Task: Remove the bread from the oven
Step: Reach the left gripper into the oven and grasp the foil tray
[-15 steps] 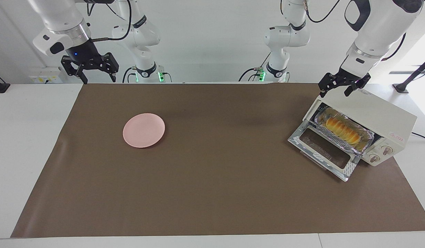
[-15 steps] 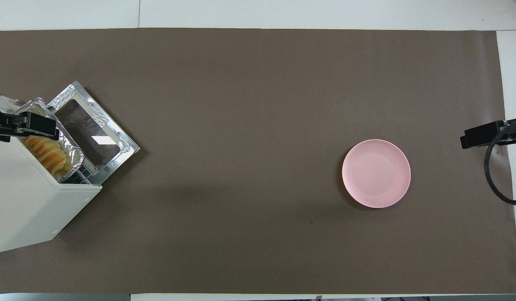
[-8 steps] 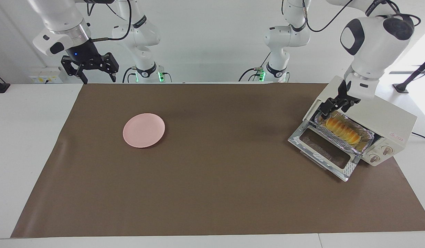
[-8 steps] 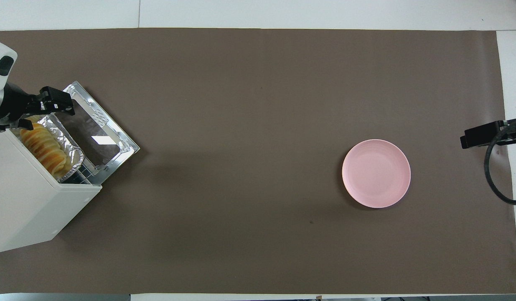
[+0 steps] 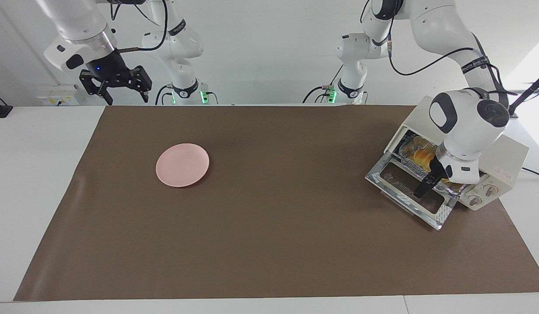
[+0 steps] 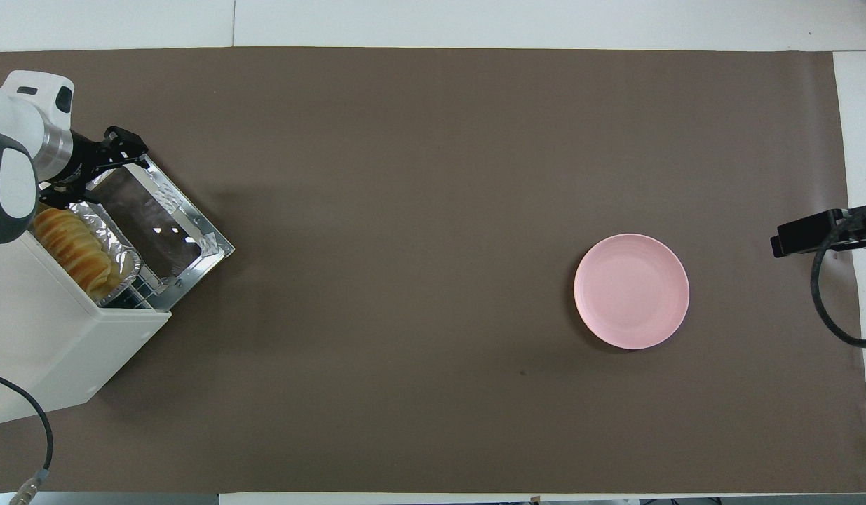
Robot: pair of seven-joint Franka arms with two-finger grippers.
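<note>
The cream-white oven (image 5: 507,157) (image 6: 47,337) stands at the left arm's end of the table, its glass door (image 5: 400,192) (image 6: 159,224) dropped flat. Inside, the golden ridged bread (image 5: 420,153) (image 6: 71,249) lies in a crinkled foil tray (image 5: 409,163) (image 6: 120,249) on the rack. My left gripper (image 5: 430,183) (image 6: 106,165) is open and empty. It hangs low over the open door, just in front of the tray, and its wrist hides much of the bread in the facing view. My right gripper (image 5: 116,87) (image 6: 811,231) waits open, raised above the right arm's end of the table.
A pink plate (image 5: 182,165) (image 6: 631,291) lies on the brown mat (image 5: 269,244) (image 6: 404,175), toward the right arm's end. The oven's two knobs (image 5: 483,195) face away from the robots. A black cable (image 6: 26,421) runs along the oven's side.
The left arm has swung down from above the oven's top to the front of its opening, over the lowered door. The right gripper has barely shifted.
</note>
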